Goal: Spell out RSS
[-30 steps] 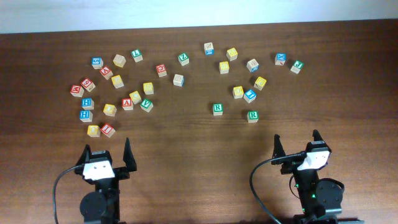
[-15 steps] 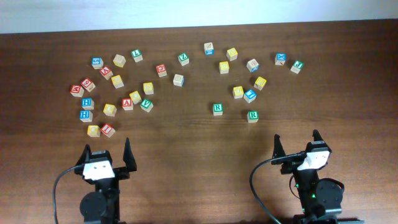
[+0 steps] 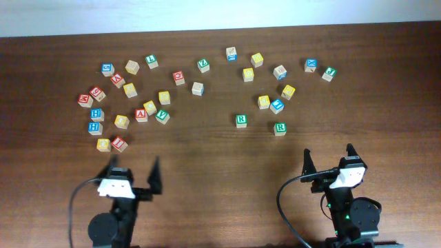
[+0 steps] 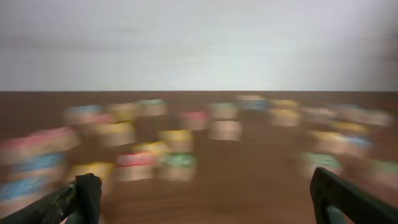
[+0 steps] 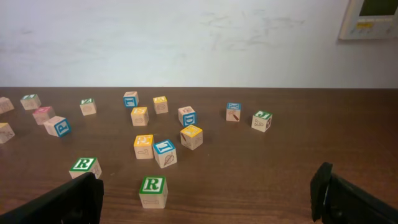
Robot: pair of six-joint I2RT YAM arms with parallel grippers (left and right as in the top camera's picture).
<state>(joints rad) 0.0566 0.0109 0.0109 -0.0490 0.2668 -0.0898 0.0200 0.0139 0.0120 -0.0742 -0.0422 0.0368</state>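
We've got two green-R candidates, not one: an R block [image 3: 280, 128] sits nearest the right arm w/ nothing touching it, and a second R block [image 3: 241, 120] lies near it toward the middle, both on bare table [image 3: 207, 158] in front of the rest. Either works, but dithering btwn them wastes a reach. The S's must come from the yellows behind. The closest yellow block [image 3: 264, 102] is touching or nearly touching a blue block [image 3: 277, 106], and we can't read the yellow letters from above, so risk no. 1 is lifting a yellow that isn't an S. Risk no. 2 is that tight pair: wide fingers coming down there would prob. catch or shove the blue one too. The left-side bunch [image 3: 149, 107] has more yellows, packed closer, same issue. The right gripper [image 3: 329, 157] is spread wide, empty, well back from everything. The left gripper [image 3: 134, 176] is also wide and empty, but it's smeared overhead and its wrist view is all blur; aiming off that cam could miss or knock neighbours.
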